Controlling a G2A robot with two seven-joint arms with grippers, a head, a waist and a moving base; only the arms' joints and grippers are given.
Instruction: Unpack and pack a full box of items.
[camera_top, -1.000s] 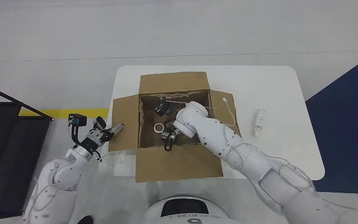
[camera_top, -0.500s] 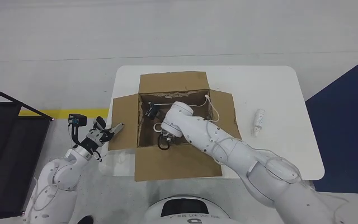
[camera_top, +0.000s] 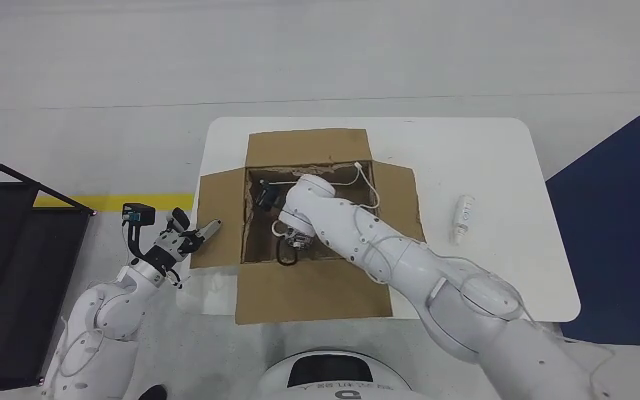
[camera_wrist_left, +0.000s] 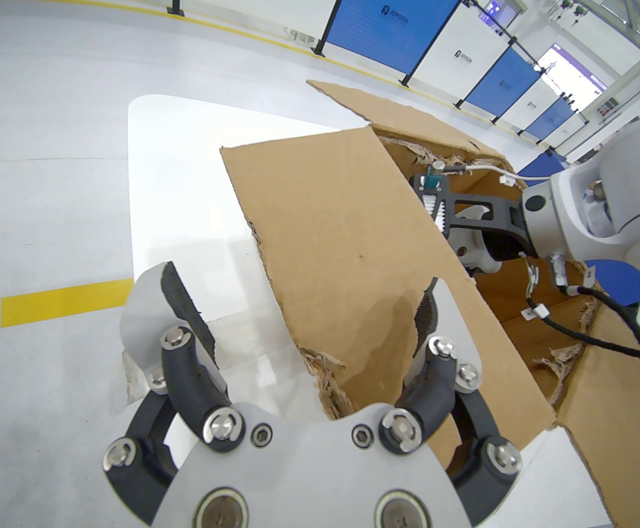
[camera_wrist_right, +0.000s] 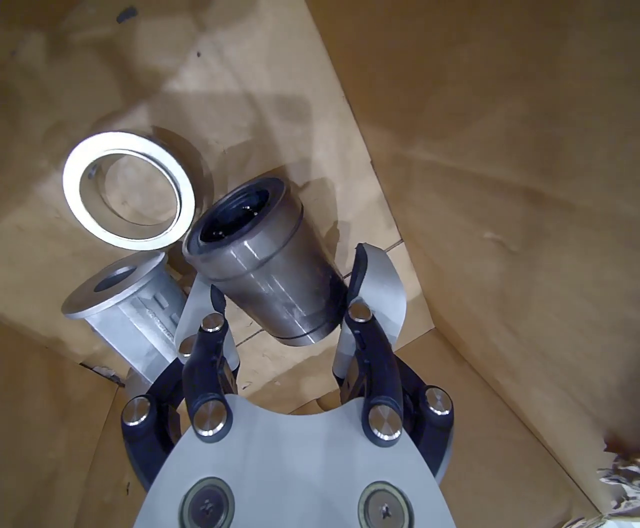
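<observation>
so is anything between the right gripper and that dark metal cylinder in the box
Nothing visible: the right gripper straddles the dark cylinder. The metal ring and grey flanged part lie beside it, not between.

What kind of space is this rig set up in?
Probably an industrial hall or robot test floor: a pale polished floor with a yellow line, blue partition panels on stands, and a cardboard box of machined metal parts on a white table.

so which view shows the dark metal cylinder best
Right wrist view: the dark metal cylinder lies in full sight at the right gripper. In the top view the right arm covers it; in the left wrist view, the box flap.
</observation>
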